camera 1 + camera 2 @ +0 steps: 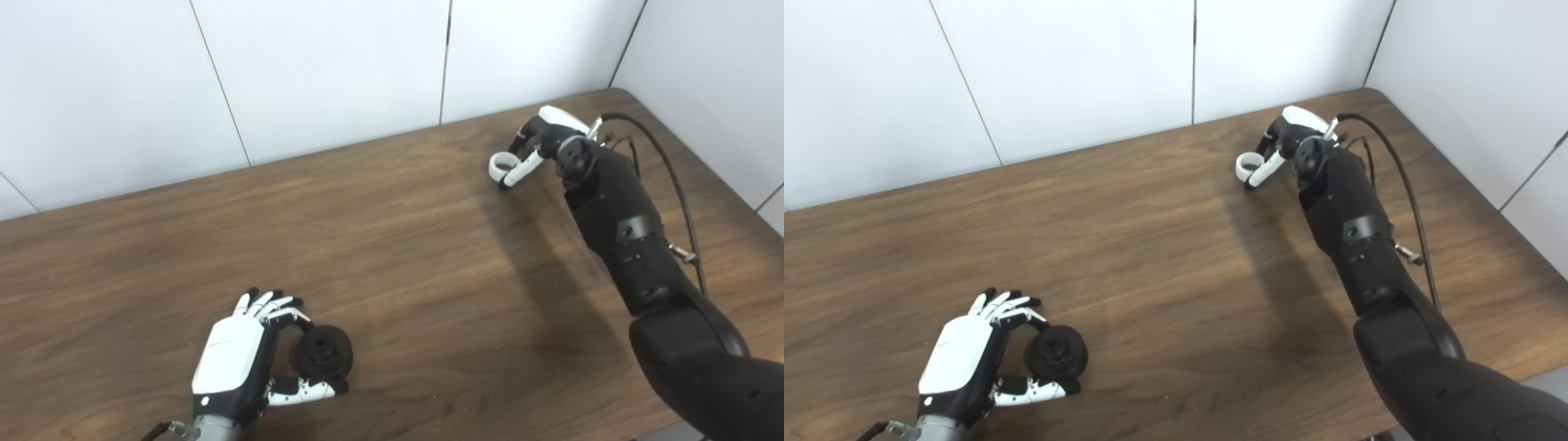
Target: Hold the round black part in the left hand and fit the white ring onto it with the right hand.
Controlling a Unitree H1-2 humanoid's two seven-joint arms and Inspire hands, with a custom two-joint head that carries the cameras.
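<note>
Left robot hand [236, 361] is at the near-left of the counter [392, 257], fingers and thumb curled round the round black part [323, 352]. It's grasping it, thumb below and fingertips above, w/ the part's hub facing up. Can't tell if the part is lifted or resting on the wood.

Right robot hand [539, 144] is well away, far side of the black part near the back-right corner, arm stretched out. The white ring [503, 164] sits at its fingertips, touching them. Looks pinched between thumb and a finger, but whether that's a firm grasp or the ring is only lying on the counter against them, can't tell.

Risks, as I judge it: ring grip is right at the tips, so it may slip or tip during the long carry back to the black part. If the ring arrives tilted vs. the hub it'll jam, not seat. Left grip is loose-ish around the rim, so pressing down could rotate or push the part out.
</note>
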